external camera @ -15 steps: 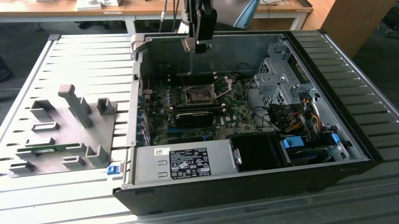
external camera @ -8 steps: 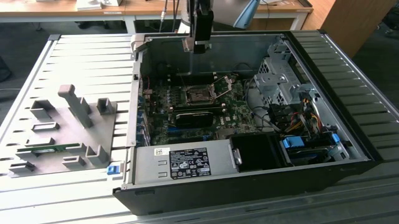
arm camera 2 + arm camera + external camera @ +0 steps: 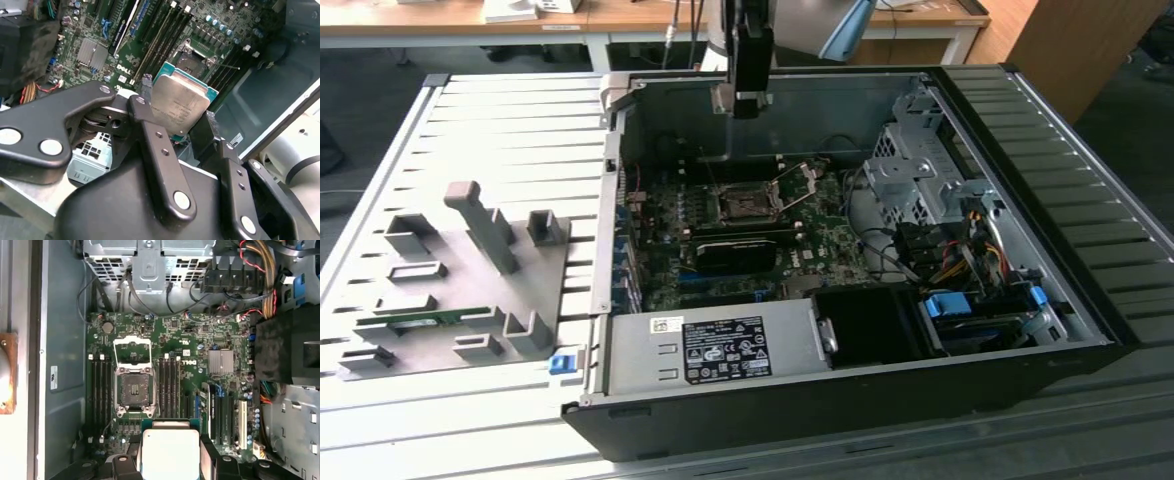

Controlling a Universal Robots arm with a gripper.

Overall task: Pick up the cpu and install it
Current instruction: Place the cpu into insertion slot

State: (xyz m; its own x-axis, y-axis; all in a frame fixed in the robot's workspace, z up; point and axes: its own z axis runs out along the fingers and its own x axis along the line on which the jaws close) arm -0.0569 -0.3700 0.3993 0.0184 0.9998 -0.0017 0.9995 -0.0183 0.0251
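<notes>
Even light brightens the bench [image 3: 494, 130] in the exterior view; the inside of the computer case [image 3: 854, 420] lies shaded. In the first wrist view, glare whitens the chip [image 3: 170, 455].

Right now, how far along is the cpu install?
Pickup looks done: the gripper is shut on the cpu, held above the motherboard. The socket sits empty with its frame flipped open. Left: the cpu is not yet seated and the frame not closed.

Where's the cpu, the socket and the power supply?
cpu [image 3: 170, 455], first wrist view, middle of its metal top.
socket [image 3: 133, 389], first wrist view, its dark centre.
power supply [image 3: 727, 350], exterior view, its label.
</notes>
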